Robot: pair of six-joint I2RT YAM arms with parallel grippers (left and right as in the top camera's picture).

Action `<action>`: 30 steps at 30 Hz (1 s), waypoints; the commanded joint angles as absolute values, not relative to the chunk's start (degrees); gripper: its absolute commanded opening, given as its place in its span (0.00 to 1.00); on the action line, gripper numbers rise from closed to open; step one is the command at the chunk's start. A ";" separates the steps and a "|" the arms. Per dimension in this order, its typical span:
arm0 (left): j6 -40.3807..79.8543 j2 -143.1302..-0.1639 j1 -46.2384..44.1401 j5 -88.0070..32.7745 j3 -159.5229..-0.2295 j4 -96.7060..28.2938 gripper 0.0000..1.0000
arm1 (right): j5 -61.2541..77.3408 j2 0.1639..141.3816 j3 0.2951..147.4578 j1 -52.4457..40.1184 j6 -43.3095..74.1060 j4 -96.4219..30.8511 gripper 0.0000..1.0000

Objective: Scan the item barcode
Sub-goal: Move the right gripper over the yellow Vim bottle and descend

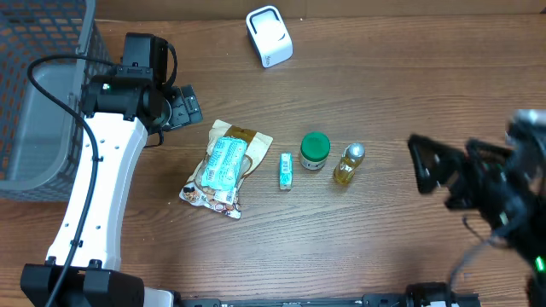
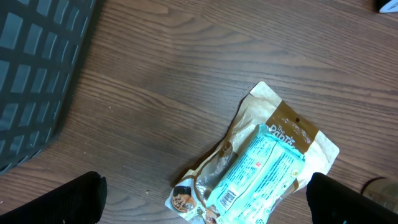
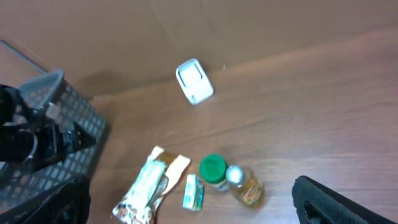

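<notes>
Snack pouch (image 2: 261,165), tan and brown, crinkled; on it a teal packet, barcode (image 2: 229,198) facing up

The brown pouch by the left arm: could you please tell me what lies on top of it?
A teal packet lies lengthwise on the brown pouch, covering its middle. The pouch's print beneath the packet is hidden.

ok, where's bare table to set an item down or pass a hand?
Bare wood between the scanner and the row of items; more right of the scanner along the back; also the front strip below the row. Crowded: packet, small box, jar and bottle sit close together mid-table.
</notes>
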State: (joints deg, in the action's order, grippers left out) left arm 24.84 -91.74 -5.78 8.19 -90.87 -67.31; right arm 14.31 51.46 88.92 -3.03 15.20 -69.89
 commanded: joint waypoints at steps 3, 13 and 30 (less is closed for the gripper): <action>23.79 -91.72 -5.67 8.05 -91.88 -67.22 0.99 | 19.79 60.23 89.69 -2.87 15.70 -70.28 1.00; 23.79 -91.72 -5.67 8.05 -91.88 -67.22 1.00 | 25.30 76.60 89.69 -3.33 21.32 -73.45 0.88; 23.79 -91.72 -5.67 8.05 -91.88 -67.22 1.00 | 8.08 90.54 89.25 -12.43 35.88 -76.99 0.88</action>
State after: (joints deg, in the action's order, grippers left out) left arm 24.84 -91.74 -5.78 8.16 -90.87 -67.31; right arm 12.80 89.34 88.92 -10.44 32.01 -76.66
